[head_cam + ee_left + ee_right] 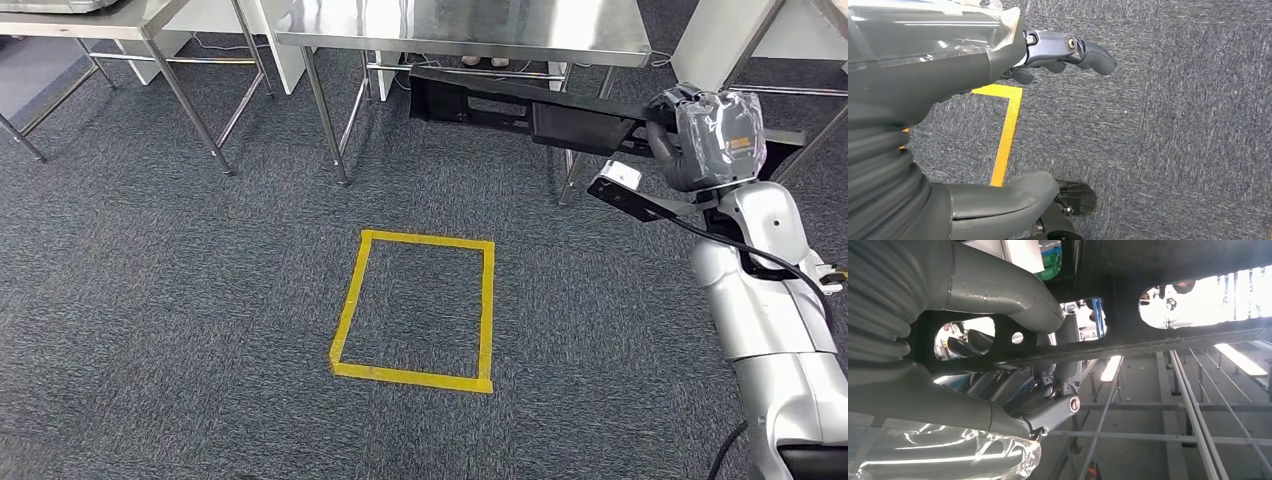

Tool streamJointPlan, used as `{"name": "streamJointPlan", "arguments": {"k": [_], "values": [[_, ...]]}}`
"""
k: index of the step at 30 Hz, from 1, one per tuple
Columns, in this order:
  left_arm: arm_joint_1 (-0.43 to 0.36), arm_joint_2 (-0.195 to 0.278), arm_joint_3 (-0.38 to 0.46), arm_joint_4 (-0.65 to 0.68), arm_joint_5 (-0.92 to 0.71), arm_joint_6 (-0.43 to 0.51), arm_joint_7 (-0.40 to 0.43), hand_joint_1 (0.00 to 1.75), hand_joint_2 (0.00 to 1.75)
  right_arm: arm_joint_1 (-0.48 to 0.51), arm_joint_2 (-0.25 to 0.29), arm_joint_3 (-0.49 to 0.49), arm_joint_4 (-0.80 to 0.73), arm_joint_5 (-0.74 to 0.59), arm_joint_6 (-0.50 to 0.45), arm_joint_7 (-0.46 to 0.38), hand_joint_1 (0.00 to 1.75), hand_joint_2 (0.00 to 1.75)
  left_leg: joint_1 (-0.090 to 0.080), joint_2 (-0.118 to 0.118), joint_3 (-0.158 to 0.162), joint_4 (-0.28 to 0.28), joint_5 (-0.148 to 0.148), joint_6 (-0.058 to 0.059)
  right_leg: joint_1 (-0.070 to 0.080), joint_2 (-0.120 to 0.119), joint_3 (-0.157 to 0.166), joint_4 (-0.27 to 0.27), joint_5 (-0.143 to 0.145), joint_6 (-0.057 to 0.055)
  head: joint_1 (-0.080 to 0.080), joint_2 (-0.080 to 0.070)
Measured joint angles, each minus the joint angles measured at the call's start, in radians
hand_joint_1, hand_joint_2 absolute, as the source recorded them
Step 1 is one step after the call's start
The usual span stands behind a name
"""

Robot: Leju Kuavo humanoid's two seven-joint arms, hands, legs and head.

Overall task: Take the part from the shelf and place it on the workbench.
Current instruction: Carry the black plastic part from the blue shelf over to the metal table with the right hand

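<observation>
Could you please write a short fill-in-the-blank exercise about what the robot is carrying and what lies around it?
1. The long black part is held by the robot's ____ hand.
2. The tape square on the carpet is ____ in colour.
3. The left hand holds ____.
4. The tables ahead have tops of ____.

Missing words: right; yellow; nothing; metal

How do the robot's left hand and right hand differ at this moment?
The right hand is raised and holds the long black part; the left hand holds nothing, fingers loosely curled. The right hand is near the steel workbench; the left hand hangs above the carpet. Both wear clear plastic covers.
</observation>
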Motion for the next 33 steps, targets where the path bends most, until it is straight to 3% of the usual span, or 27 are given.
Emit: {"name": "streamJointPlan", "arguments": {"k": [2,3,11,16,20,22,24,26,27,29,30,32,33], "values": [[0.0,0.0,0.0,0.0,-0.001,0.0,0.0,0.0,1.75,-0.006,0.002,0.002,0.005,0.0,0.0,0.0,1.75,1.75,0.001,0.0,-0.001,-0.001,0.0,-0.022,0.004,0.0,-0.002,0.0,0.001,-0.002,0.0,0.0],[0.0,0.0,0.0,0.0,-0.001,0.0,0.001,0.0,1.75,-0.007,0.002,0.004,0.007,0.0,0.0,0.0,1.75,1.75,0.0,0.0,-0.002,-0.001,0.0,-0.025,0.006,0.0,-0.002,0.0,0.002,-0.003,0.0,0.0],[0.0,0.0,0.0,0.0,-0.001,-0.02,-0.003,0.0,1.75,-0.011,0.006,0.007,0.017,0.0,0.001,0.0,1.75,1.75,-0.015,-0.002,-0.008,0.007,0.0,-0.023,0.002,-0.002,-0.003,0.0,0.004,0.0,0.0,0.0],[0.001,0.001,0.0,0.0,0.004,-0.087,-0.009,0.0,1.75,-0.015,0.003,0.008,0.019,-0.006,0.007,-0.001,1.75,1.75,-0.016,-0.002,-0.02,0.025,-0.011,-0.001,-0.017,-0.002,-0.003,-0.006,0.009,0.01,-0.002,0.0],[0.004,0.001,0.001,0.0,0.005,-0.096,-0.009,0.0,1.75,-0.012,-0.004,0.01,0.019,-0.016,0.006,-0.007,1.75,1.75,-0.015,-0.004,-0.008,0.006,-0.018,0.028,-0.011,-0.004,-0.009,0.022,0.023,0.033,-0.002,0.0],[0.006,0.0,0.002,0.0,0.006,-0.094,-0.009,0.0,1.75,-0.01,-0.009,0.011,0.019,-0.02,-0.001,-0.013,1.75,1.75,-0.013,-0.004,0.013,-0.001,-0.023,0.04,-0.011,-0.005,-0.045,0.082,-0.003,0.027,0.0,0.0],[0.009,-0.002,0.002,0.0,0.007,-0.092,-0.009,0.0,1.75,-0.001,-0.014,0.012,0.019,-0.021,-0.009,-0.016,1.75,1.75,-0.013,-0.002,0.022,0.0,-0.028,0.044,-0.009,-0.002,-0.112,0.2,-0.045,0.018,0.004,0.0],[0.013,-0.005,0.003,0.0,0.006,-0.092,-0.009,0.0,1.75,0.02,-0.019,0.013,0.017,-0.017,-0.013,-0.012,1.75,1.75,-0.011,-0.003,0.033,0.0,-0.038,0.04,-0.008,-0.001,-0.163,0.268,-0.057,0.027,0.006,0.0],[0.016,-0.007,0.003,0.0,0.004,-0.092,-0.01,0.0,1.75,0.033,-0.022,0.013,0.013,-0.015,-0.013,-0.009,1.75,1.75,-0.009,-0.003,0.041,0.001,-0.044,0.035,-0.01,-0.001,-0.161,0.248,-0.042,0.038,0.006,0.0],[0.02,-0.008,0.003,0.0,0.0,-0.094,-0.01,0.0,1.75,0.058,-0.03,0.012,0.0,-0.011,-0.014,-0.001,1.75,1.75,-0.001,-0.003,0.061,0.003,-0.063,0.018,-0.017,-0.01,-0.112,0.12,0.018,0.058,0.008,0.0],[0.021,-0.008,0.004,0.0,-0.002,-0.096,-0.01,0.0,1.75,0.068,-0.034,0.012,-0.007,-0.009,-0.014,0.003,1.75,1.75,0.002,-0.002,0.071,0.004,-0.074,0.007,-0.016,-0.017,-0.088,0.059,0.036,0.059,0.01,0.0],[0.02,-0.007,0.004,0.0,-0.004,-0.098,-0.011,0.0,1.75,0.088,-0.04,0.009,-0.024,-0.003,-0.014,0.011,1.75,1.75,0.001,0.001,0.086,0.001,-0.094,-0.013,-0.008,-0.023,-0.06,0.004,0.041,0.034,0.014,0.0],[0.019,-0.007,0.004,0.0,-0.004,-0.099,-0.011,0.0,1.75,0.096,-0.042,0.005,-0.034,0.001,-0.014,0.014,1.75,1.75,0.002,0.003,0.093,0.001,-0.099,-0.02,-0.003,-0.018,-0.055,0.007,0.027,0.014,0.015,0.0]]}}
